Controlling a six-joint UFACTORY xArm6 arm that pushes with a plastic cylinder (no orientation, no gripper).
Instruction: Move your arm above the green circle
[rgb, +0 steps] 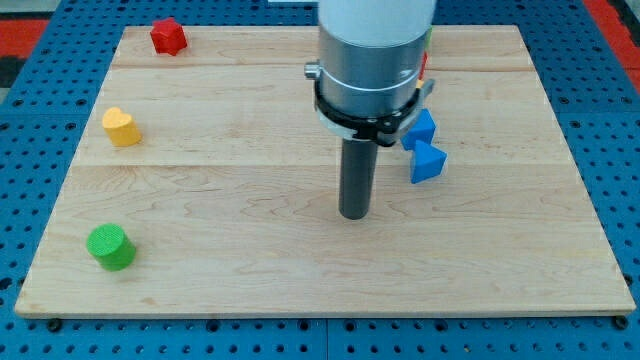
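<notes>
No claw fitted, so nothing held. Tip resting mid-surface, well right of near-left green circle, left of blue blocks.

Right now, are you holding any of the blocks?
No, nothing is held. My tip is just a plain rod on the bare board, touching no block; the green circle sits far toward the view's left.

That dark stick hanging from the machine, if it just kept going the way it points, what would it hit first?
My tip points straight down and appears to rest on the wooden board already, so the board comes first. No block lies under it; the blue blocks sit to its right.
</notes>
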